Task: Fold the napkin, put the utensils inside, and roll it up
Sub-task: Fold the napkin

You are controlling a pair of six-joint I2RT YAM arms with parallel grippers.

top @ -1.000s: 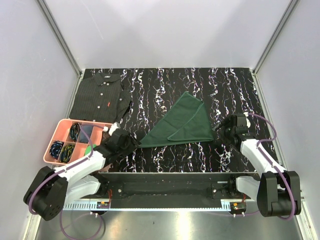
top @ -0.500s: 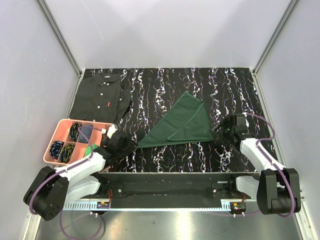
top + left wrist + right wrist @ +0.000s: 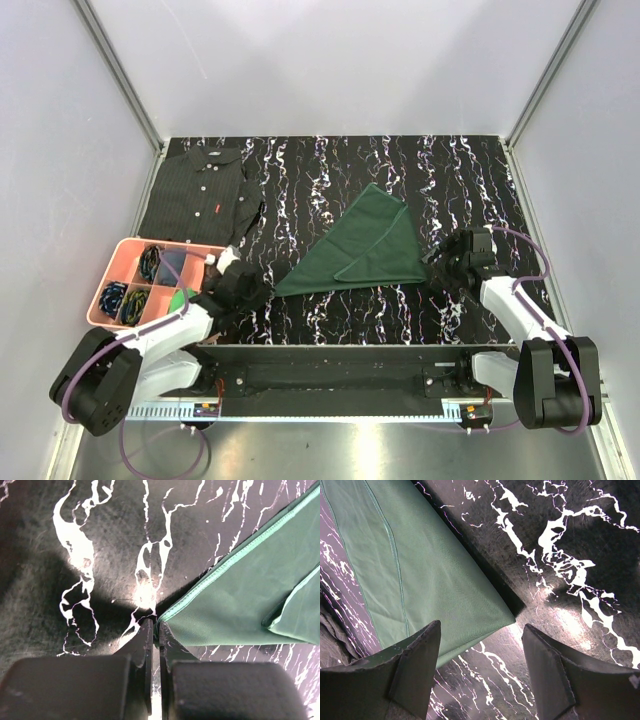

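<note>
Across the middle of the black marbled table (image 3: 330, 170) lies one green napkin (image 3: 365, 250), folded into a triangle; it looks like soft, light, limp cloth, probably best taken by its corners; far left, one dark shirt (image 3: 200, 195); near left, one pink tray (image 3: 160, 243); the left gripper (image 3: 156, 630) is pressed together on the napkin's left tip; the right gripper (image 3: 481, 627) stands spread astride the near right corner; no fork shows.
</note>
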